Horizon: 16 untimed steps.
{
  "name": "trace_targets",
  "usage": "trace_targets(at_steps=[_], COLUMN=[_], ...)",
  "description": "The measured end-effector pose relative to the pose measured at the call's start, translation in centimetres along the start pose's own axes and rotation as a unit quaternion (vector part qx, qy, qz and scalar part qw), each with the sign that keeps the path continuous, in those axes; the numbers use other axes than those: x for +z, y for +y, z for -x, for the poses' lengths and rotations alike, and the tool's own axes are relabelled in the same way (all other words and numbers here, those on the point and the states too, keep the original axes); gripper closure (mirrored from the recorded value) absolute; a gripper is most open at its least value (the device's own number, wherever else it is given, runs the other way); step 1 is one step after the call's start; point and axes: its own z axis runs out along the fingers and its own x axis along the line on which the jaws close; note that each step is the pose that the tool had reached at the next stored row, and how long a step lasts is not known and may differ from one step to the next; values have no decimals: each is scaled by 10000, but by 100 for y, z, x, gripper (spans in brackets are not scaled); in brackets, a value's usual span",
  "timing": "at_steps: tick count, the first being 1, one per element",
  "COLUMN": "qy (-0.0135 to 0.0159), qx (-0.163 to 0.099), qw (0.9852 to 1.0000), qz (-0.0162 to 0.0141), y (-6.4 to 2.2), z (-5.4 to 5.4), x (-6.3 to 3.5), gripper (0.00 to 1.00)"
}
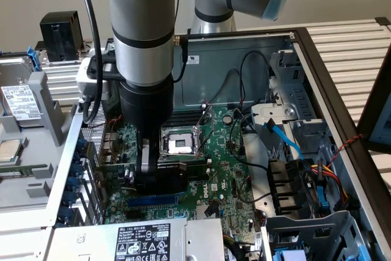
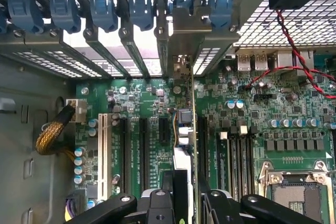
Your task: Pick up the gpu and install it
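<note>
My gripper (image 1: 146, 178) reaches down into the open computer case and is shut on the gpu (image 1: 168, 175), whose black shroud shows just beside the fingers. In the wrist view the gpu (image 2: 185, 129) stands on edge between my fingers (image 2: 157, 205), running away from the gripper (image 2: 188, 203) across the green motherboard (image 2: 152, 93). Its silver end bracket (image 2: 185, 35) lies against the rear slot openings of the case. The card's lower edge is down at the row of expansion slots (image 2: 144, 140); whether it sits fully in one I cannot tell.
The CPU socket (image 1: 180, 145) lies just behind the gripper and a blue slot (image 1: 153, 200) just in front. A labelled power supply (image 1: 146, 239) is at the front, drive bays and cables (image 1: 305, 181) on the exterior view's right. Blue slot latches (image 2: 105, 11) line the rear wall.
</note>
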Motion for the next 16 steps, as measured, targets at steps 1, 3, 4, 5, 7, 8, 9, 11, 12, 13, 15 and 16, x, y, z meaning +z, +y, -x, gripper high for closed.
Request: trace_targets(at_steps=[1,3,4,5,7,8,9,11,12,13,15,16], qy=[0,0,0,-1,-3,-5,-5,-6,-6,-5,-6,-6], qx=[0,0,0,0,0,-1,-1,-1,0,0,-1,-1], qw=[10000,10000,10000,10000,10000,10000,10000,10000,10000,10000,10000,10000], qz=[1,2,2,2,1,1,1,3,3,4,4,4], y=[0,0,-1,-1,-1,-2,-2,-2,-2,-2,-2,-3], z=[0,0,0,0,-1,-2,-2,-7,-8,-8,-9,-8], x=[5,9,11,13,16,18,17,18,19,20,23,23], gripper=[73,73,73,73,73,73,73,73,73,73,73,73])
